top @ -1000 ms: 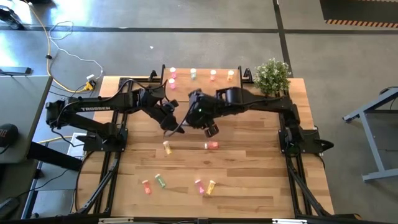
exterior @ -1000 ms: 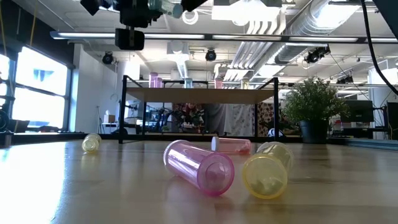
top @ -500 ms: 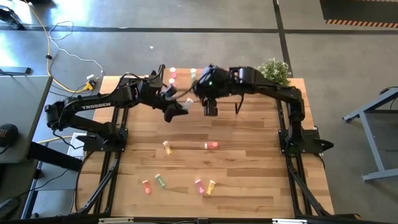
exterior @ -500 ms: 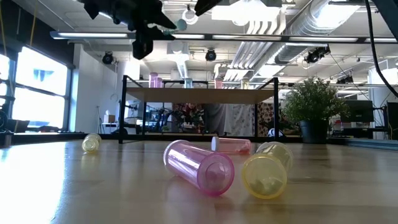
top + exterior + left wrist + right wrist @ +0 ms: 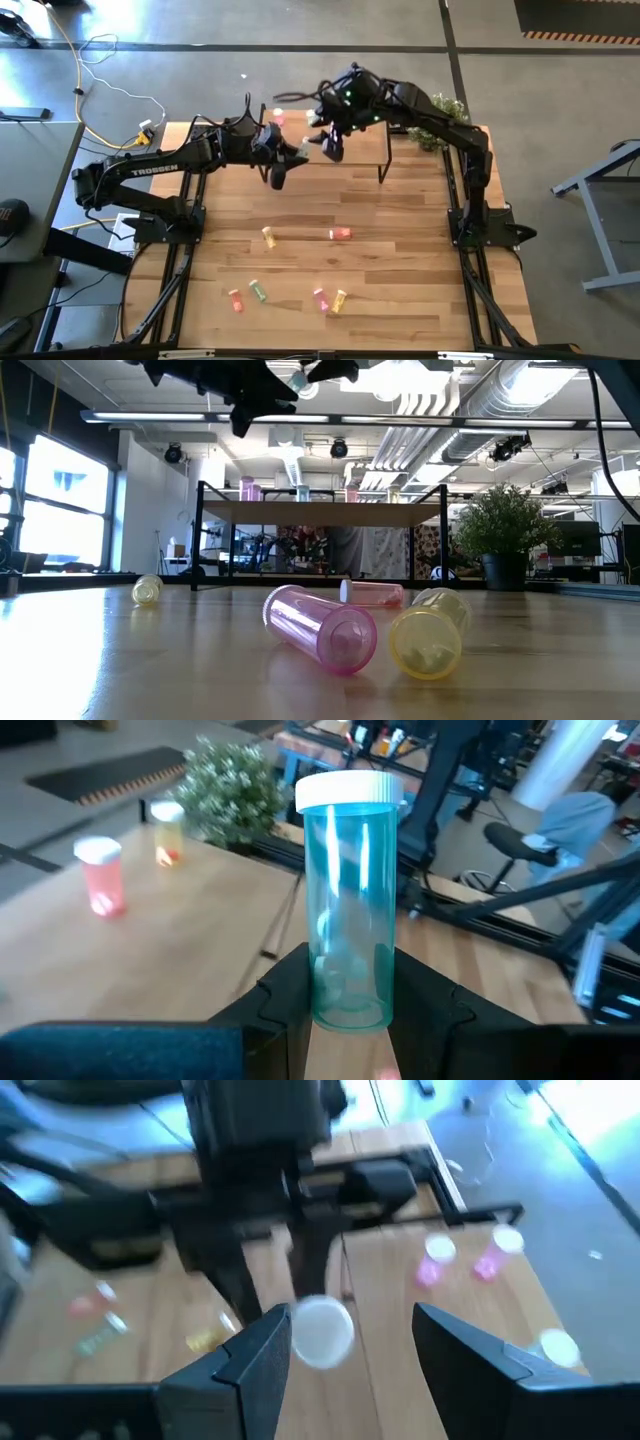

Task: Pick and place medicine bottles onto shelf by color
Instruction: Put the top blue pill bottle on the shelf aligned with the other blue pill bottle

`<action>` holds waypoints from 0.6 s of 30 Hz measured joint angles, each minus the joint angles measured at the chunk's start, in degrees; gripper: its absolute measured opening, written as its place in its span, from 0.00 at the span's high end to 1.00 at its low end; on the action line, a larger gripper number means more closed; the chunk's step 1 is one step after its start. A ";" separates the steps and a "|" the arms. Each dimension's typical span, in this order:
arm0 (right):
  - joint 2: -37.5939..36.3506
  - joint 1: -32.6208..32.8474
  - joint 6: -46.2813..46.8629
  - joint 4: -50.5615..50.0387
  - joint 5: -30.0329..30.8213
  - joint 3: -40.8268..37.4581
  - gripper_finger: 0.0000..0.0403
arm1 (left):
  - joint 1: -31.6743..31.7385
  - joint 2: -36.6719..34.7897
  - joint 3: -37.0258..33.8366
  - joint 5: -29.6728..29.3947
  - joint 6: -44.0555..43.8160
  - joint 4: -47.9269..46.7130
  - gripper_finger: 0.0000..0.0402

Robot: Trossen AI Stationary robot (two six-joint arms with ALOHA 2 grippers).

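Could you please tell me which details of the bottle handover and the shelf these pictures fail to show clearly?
- High view: the arms cover part of the shelf, hiding bottles there.
- High view: the green bottle held by the left gripper is too small to make out there.
- Right wrist view: motion blur; whether the open right gripper touches the bottle's cap is unclear.
- Low view: both grippers are cut off by the top edge.

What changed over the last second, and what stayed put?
Both arms moved from mid-table toward the shelf at the far edge. The left gripper stays shut on the green bottle, held out toward the right gripper, which stays open with the bottle's white cap between its fingers; the handover is done. The loose bottles on the table and those on the shelf have not moved.
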 joint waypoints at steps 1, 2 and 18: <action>0.00 -0.68 0.73 1.21 -1.68 0.00 0.50 | 0.00 0.00 0.00 -0.70 0.60 0.28 0.76; 0.00 -1.33 1.69 2.50 -3.33 0.00 0.50 | 0.00 0.00 0.00 -1.47 1.29 0.55 0.76; 0.00 -8.16 21.50 16.11 -12.25 0.00 0.50 | -0.02 0.00 0.00 -19.42 6.34 10.52 0.76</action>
